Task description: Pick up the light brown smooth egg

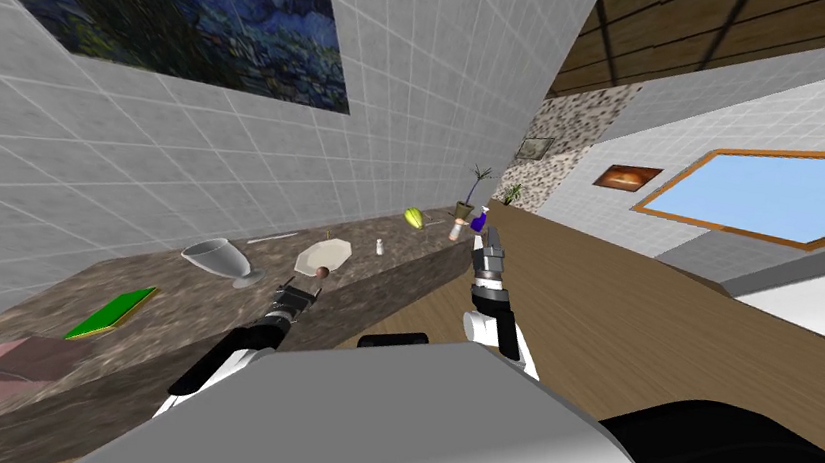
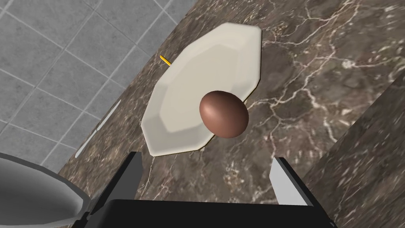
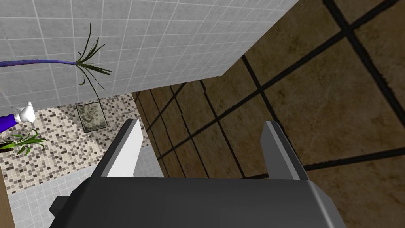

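The left jaws stood apart, short of the egg [image 2: 224, 114] beside the plate [image 2: 197, 67]; they would best straddle its middle, then close gently.

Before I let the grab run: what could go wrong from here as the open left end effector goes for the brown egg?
The egg is smooth and round and sits at the rim of the white plate, so it may roll or squirt out when the left end effector closes. It lies off centre between the open fingers, so one may nudge it first. A finger coming down could also catch the plate's rim.
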Available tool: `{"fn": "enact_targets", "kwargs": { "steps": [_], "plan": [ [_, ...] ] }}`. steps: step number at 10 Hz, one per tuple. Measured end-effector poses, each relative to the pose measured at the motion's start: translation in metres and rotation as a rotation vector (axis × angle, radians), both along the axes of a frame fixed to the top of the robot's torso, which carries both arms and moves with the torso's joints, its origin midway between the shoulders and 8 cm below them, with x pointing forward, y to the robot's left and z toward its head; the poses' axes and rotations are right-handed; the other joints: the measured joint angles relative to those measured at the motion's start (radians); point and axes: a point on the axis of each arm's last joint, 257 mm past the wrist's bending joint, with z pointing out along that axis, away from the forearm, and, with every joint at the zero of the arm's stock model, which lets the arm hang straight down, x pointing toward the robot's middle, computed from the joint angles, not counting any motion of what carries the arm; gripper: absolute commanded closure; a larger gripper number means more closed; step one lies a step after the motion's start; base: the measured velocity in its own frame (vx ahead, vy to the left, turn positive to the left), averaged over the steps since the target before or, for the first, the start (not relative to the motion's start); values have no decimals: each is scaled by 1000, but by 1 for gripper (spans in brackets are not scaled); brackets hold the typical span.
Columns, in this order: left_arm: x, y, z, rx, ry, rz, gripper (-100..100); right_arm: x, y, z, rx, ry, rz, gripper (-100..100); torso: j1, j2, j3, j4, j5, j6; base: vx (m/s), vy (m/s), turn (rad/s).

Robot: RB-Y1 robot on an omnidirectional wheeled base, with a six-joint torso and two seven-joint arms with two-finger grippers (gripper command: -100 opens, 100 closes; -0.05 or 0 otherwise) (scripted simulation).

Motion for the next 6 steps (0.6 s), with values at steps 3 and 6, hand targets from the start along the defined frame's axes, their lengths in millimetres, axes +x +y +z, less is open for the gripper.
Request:
{"fn": "enact_targets", "kwargs": {
  "steps": [3, 6],
  "plan": [
    [-16, 14, 3, -26, 38, 24, -100, 0, 0, 0, 0, 0, 0, 0, -1, 1, 1, 0, 0, 0, -133, -40, -225],
    [-38, 28, -2, -69, 89, 69, -100, 0, 0, 0, 0, 0, 0, 0, -2, -1, -1, 0, 0, 0, -90, -53, -181]
  ]
}}
